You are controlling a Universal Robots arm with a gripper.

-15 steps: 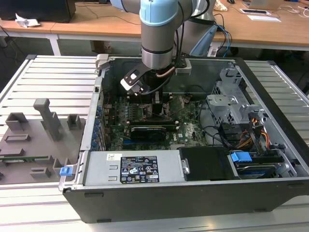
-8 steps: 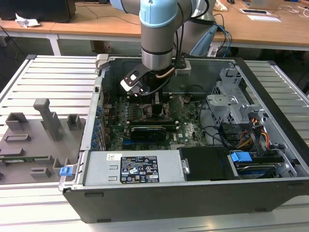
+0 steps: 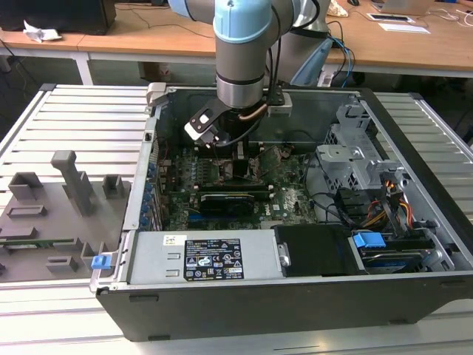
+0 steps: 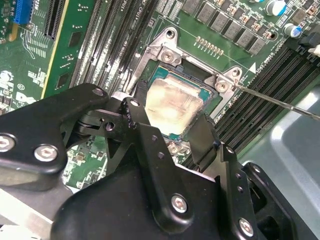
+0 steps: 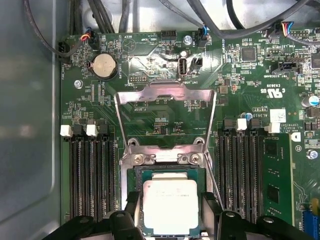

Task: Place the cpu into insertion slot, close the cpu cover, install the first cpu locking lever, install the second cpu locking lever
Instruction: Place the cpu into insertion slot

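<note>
The cpu, a silvery square chip, lies flat inside the insertion slot on the green motherboard. My gripper is low over it, one black finger beside each of two opposite sides of the chip. The cpu cover, a thin metal frame with a big window, stands swung open beyond the slot. A thin wire locking lever sticks out unlatched beside the slot. In the exterior view the gripper reaches down into the open computer case.
Long black memory slots run along both sides of the socket. A round coin battery and cable bundles lie beyond the cover. The case holds a black card, a drive cage and a power supply.
</note>
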